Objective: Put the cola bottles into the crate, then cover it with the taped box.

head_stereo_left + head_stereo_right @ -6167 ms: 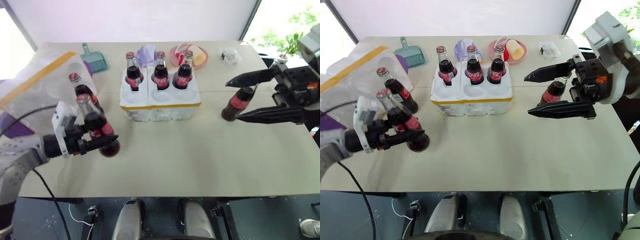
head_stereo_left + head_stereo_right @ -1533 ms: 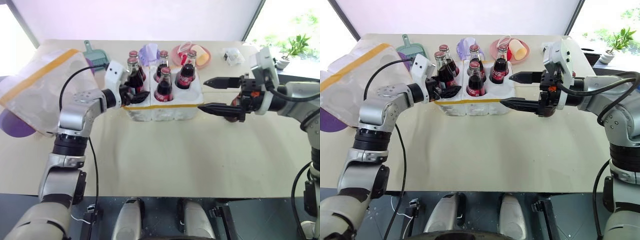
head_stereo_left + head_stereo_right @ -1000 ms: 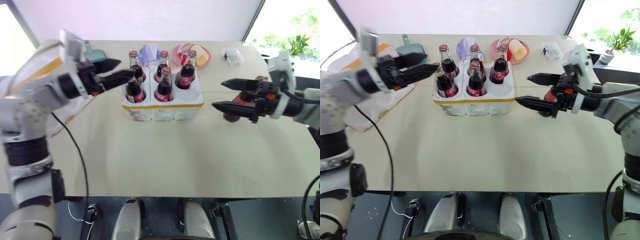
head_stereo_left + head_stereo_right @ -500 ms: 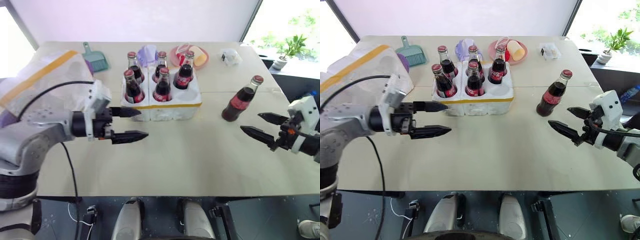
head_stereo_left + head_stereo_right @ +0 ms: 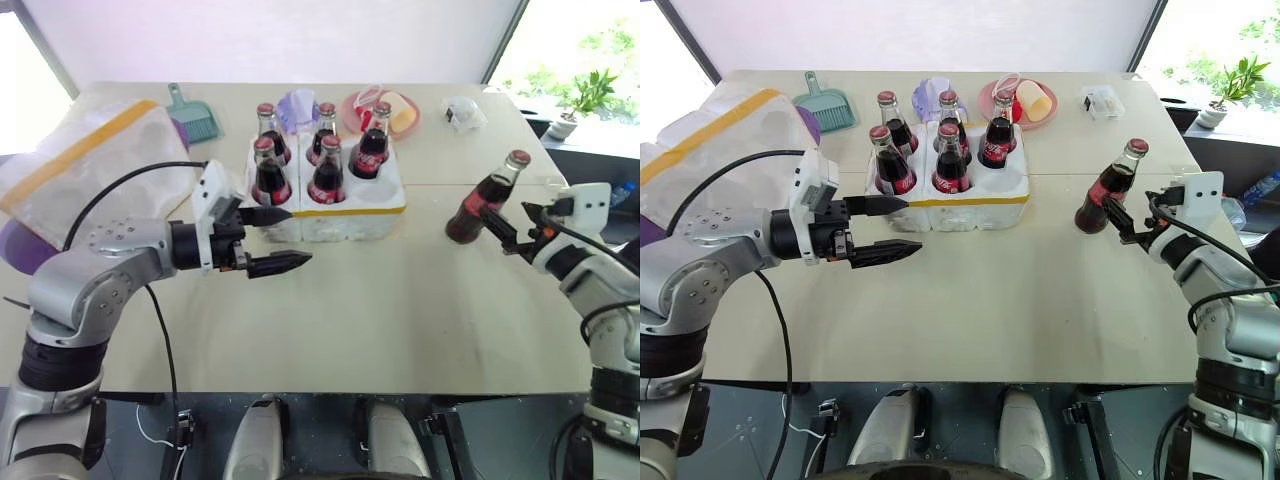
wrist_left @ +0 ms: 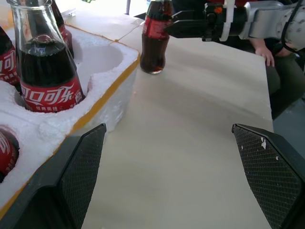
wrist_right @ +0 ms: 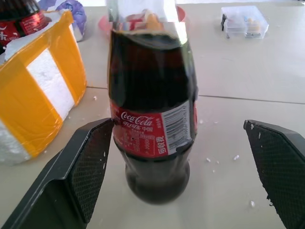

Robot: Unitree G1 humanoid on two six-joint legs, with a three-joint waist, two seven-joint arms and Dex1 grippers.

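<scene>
Head views: the crate (image 5: pixel 325 205) sits at 12 o'clock on the table (image 5: pixel 350 310), with five bottles (image 5: pixel 325 168) upright in its wells and the front-right well bare. The sixth bottle (image 5: pixel 484 200) stands alone on the table at 3 o'clock from the crate, well apart from it. The taped box (image 5: pixel 85 165) lies at 9 o'clock, near the table's left edge. The left gripper (image 5: pixel 275 240) points right, jaws spread and holding nothing, just in front of the crate's left corner. The right gripper (image 5: pixel 1120 222) is just beside the lone bottle, fingers apart.

Left wrist view: the left gripper's two fingers (image 6: pixel 78 171) stand wide over bare table; the crate's edge and one bottle are beside them, and the lone bottle (image 6: pixel 153 40) stands beyond with the right gripper (image 6: pixel 190 27) at its label height.

Right wrist view: the lone bottle (image 7: pixel 152 124) stands upright between the spread fingers (image 7: pixel 86 162); whether the near finger touches the glass is unclear, and the other is clear of it.
</scene>
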